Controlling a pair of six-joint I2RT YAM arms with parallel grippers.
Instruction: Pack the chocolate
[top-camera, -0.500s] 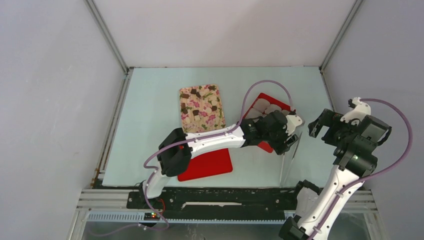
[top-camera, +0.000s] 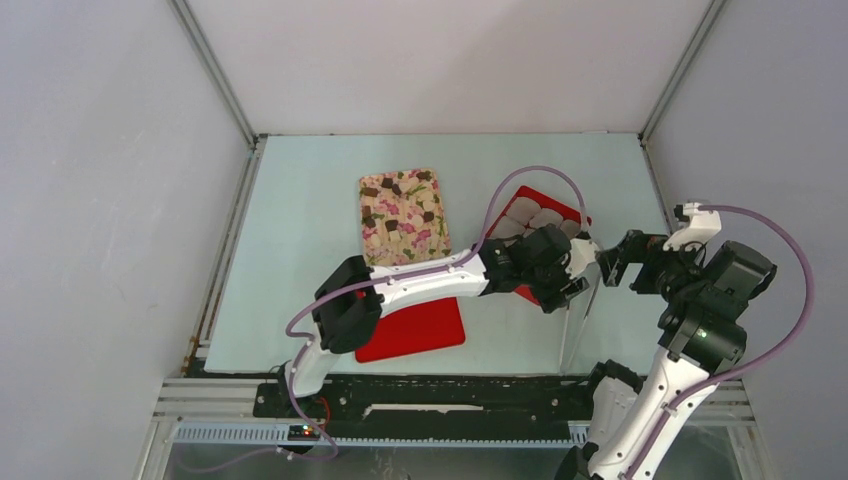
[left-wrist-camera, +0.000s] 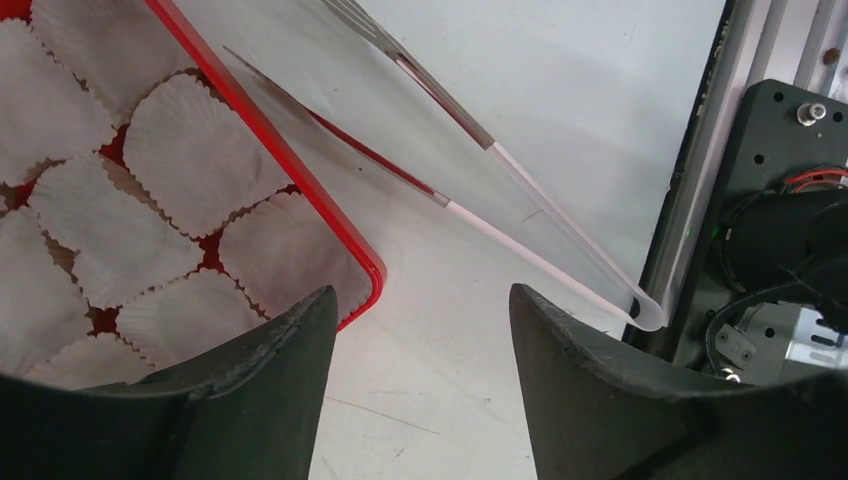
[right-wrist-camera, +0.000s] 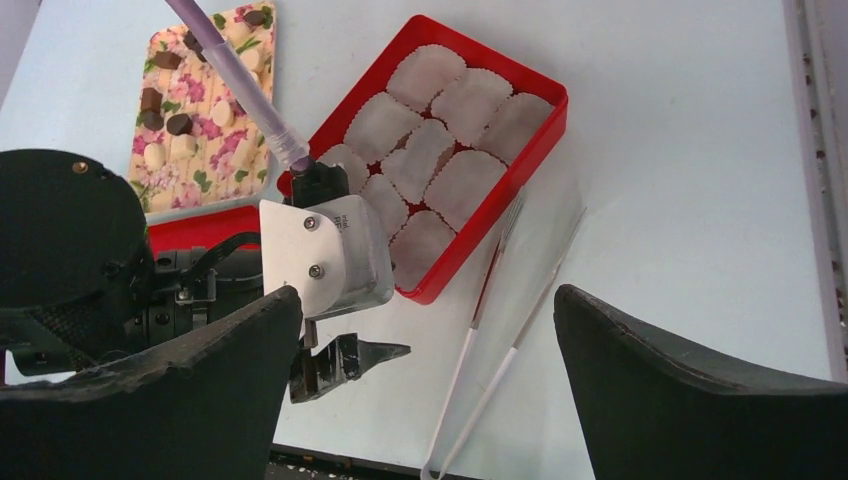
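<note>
Top external view: your two white-and-black arms reach over a pale mint counter (top-camera: 300, 230) inside a plain white-walled booth with a metal frame. The chocolate (top-camera: 392, 225), small dark brown and pale tan lumps, lies scattered on a pink-flowered rectangular tray (top-camera: 410, 243) near the centre, well apart from both tools. To its right sits a red square plastic box (top-camera: 566, 207) lined with crinkled white paper cups (left-wrist-camera: 195, 150), empty as far as can be seen. A flat red panel (top-camera: 425, 330), probably the box's lid, lies near the left arm's elbow.

Your left tool (left-wrist-camera: 420, 320) hangs over the box's near corner, fingers spread, holding nothing. Your right tool (right-wrist-camera: 425, 295) faces it, fingers at their widest, also holding nothing. Long metal tongs (left-wrist-camera: 560, 218) lie on the counter just beside the box.

Each lump is likely light, firm and slippery, and far smaller than a tool. Take it gently by its sides, probably with the tongs. The counter looks smooth and matte.
</note>
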